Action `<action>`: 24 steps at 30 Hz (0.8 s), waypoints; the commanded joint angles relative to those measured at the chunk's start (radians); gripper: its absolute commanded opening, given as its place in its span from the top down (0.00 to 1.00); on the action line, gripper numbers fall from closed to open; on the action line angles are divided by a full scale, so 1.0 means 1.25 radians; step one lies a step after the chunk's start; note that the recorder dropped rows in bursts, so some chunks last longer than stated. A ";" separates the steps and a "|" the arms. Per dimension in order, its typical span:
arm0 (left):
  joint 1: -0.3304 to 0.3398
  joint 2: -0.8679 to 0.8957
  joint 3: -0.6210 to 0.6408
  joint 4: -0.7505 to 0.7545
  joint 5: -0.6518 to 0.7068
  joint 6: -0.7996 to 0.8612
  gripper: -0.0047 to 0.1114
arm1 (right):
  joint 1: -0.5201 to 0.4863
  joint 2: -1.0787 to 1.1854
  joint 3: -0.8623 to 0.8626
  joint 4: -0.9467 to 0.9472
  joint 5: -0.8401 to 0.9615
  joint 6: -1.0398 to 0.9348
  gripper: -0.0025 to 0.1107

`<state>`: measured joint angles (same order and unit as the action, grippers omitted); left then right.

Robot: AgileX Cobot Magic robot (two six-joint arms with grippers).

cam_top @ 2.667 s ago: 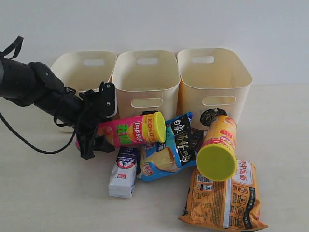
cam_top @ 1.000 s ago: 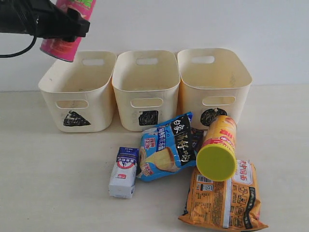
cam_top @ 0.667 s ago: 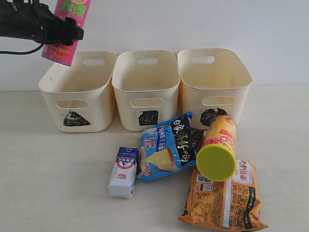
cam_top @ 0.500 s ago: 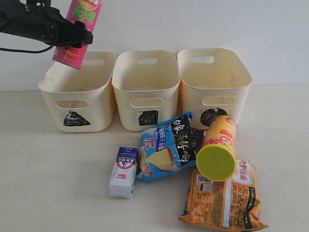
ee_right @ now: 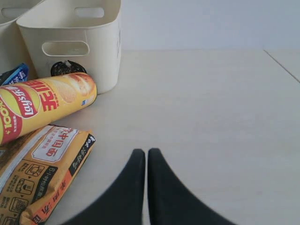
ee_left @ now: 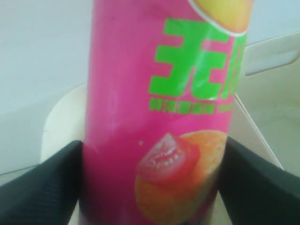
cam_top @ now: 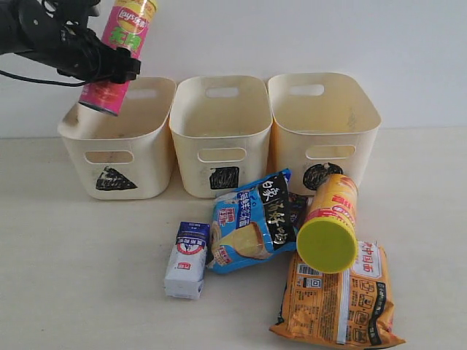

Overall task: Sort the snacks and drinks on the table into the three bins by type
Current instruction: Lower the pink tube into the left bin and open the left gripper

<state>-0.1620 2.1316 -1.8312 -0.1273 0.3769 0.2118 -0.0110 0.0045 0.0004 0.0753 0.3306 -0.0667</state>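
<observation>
Over triangle bin [cam_top: 142, 157], left pincer [cam_top: 115, 65] clamps pink tube [cam_top: 125, 29].

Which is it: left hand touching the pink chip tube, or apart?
Touching. The left wrist view shows the left hand with fingers pressed against both sides of the pink chip tube.

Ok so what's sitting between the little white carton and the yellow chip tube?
The blue bag lies between the white carton and the yellow chip tube; the exterior view shows it.
</observation>
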 commanded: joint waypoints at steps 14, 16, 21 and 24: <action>0.001 0.070 -0.007 0.015 0.024 -0.025 0.32 | -0.006 -0.004 0.000 -0.004 -0.007 0.000 0.98; 0.001 0.070 -0.007 0.015 0.019 -0.025 0.19 | -0.006 -0.004 0.000 -0.004 -0.007 0.000 0.98; 0.001 0.068 -0.007 0.015 0.021 -0.025 0.15 | -0.006 -0.004 0.000 -0.004 -0.007 0.000 0.98; 0.001 0.066 -0.007 0.015 0.021 -0.025 0.17 | -0.006 -0.004 0.000 -0.004 -0.007 0.000 0.98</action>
<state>-0.1620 2.2223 -1.8329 -0.1097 0.4085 0.1850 -0.0110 0.0045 0.0004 0.0753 0.3306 -0.0667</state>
